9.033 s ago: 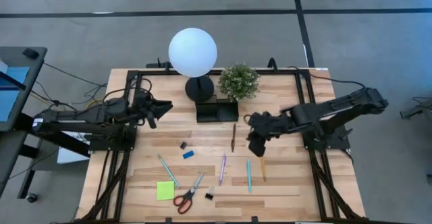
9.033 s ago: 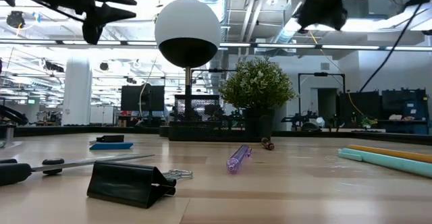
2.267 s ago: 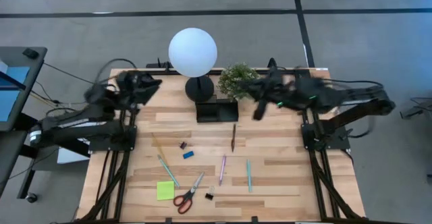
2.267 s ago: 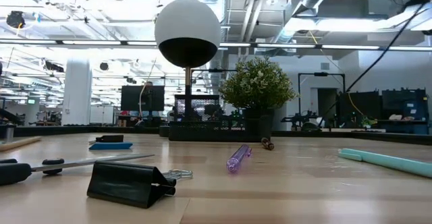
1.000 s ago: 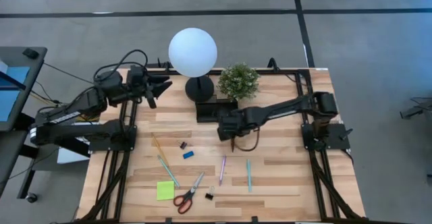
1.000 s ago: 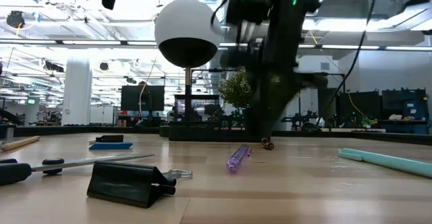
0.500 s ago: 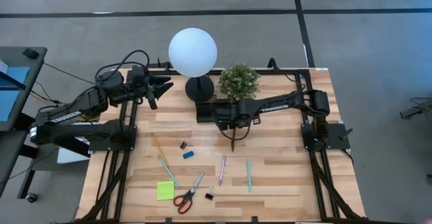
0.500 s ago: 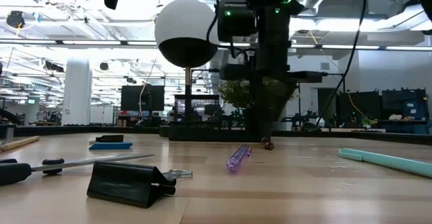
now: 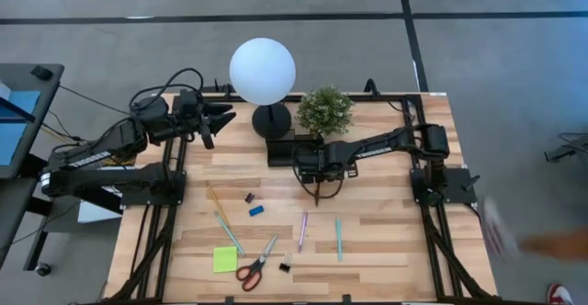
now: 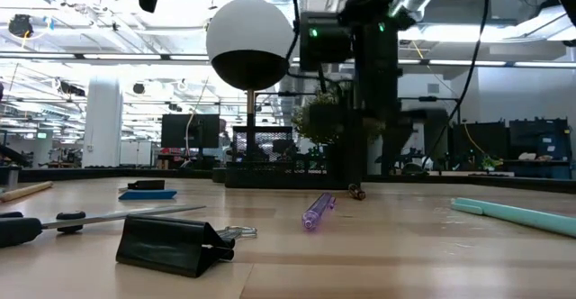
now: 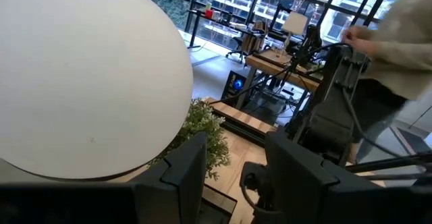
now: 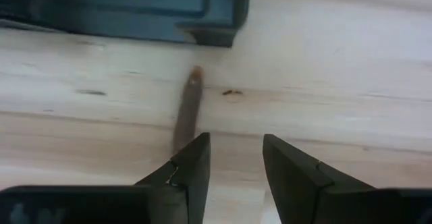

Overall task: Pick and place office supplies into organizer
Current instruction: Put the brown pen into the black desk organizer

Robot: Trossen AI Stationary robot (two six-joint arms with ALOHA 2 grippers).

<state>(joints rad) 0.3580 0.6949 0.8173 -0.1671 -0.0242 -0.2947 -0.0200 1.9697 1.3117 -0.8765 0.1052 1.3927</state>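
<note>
My right gripper (image 9: 314, 165) hangs open, pointing down, just near of the black organizer (image 9: 296, 149). In the right wrist view the brown pencil (image 12: 187, 109) lies flat on the wood. It runs from the organizer's corner (image 12: 209, 28) toward one finger of my right gripper (image 12: 235, 137), beside the gap. Whether that finger touches it is hidden. My left gripper (image 9: 216, 119) waits open, high by the lamp globe (image 11: 88, 75). Purple pen (image 9: 302, 230), teal pens (image 9: 338, 238), wooden pencil (image 9: 214, 199), scissors (image 9: 257, 264), lime sticky pad (image 9: 224, 259), blue eraser (image 9: 256, 210) and binder clips (image 9: 285, 266) lie on the table.
The lamp's round base (image 9: 272, 119) and the potted plant (image 9: 325, 110) stand right behind the organizer. A binder clip (image 10: 171, 245) and the purple pen (image 10: 318, 211) sit close to the low camera. A person's blurred shape (image 9: 542, 245) shows beside the table's right near corner.
My right gripper has shifted a little toward the organizer and gone from slanting to upright over the brown pencil's far end. A blurred person has come in beside the table's right near corner.
</note>
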